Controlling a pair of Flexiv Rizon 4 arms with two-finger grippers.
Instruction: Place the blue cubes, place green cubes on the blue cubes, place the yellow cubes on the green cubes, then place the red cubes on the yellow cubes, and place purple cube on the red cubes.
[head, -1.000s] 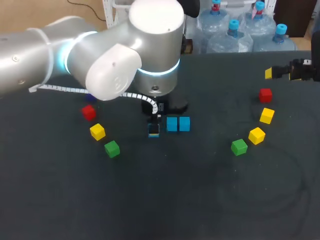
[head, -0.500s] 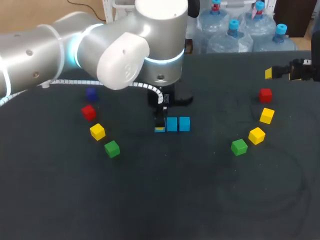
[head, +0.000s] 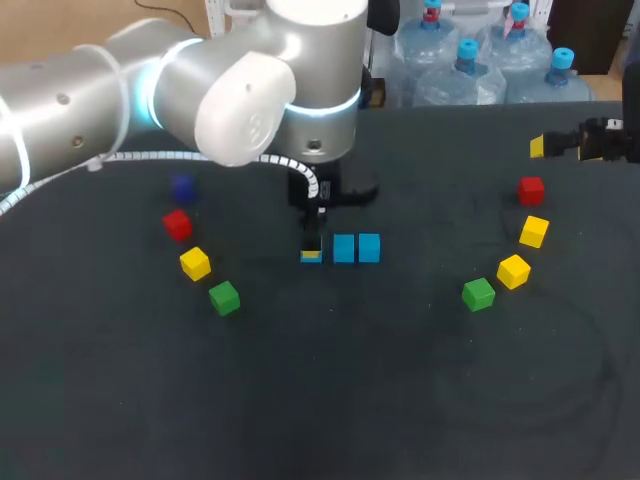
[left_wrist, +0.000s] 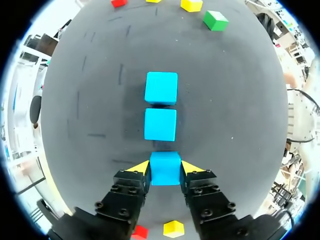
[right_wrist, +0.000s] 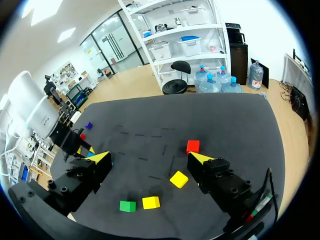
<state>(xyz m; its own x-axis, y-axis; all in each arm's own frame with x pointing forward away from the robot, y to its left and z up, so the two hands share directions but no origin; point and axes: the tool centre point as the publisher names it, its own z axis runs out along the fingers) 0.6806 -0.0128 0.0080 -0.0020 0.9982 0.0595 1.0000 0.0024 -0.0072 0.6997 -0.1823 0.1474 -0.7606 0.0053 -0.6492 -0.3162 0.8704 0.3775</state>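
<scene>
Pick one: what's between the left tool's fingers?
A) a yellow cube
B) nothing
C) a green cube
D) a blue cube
D: in the left wrist view the left tool has both yellow tips against the sides of a blue cube, which sits in line with two more blue cubes ahead of it.

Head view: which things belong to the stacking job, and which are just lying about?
Job: three blue cubes, one in the left gripper; two green cubes; three yellow cubes; two red cubes; one purple cube.
Lying about: the water bottles behind the table.
</scene>
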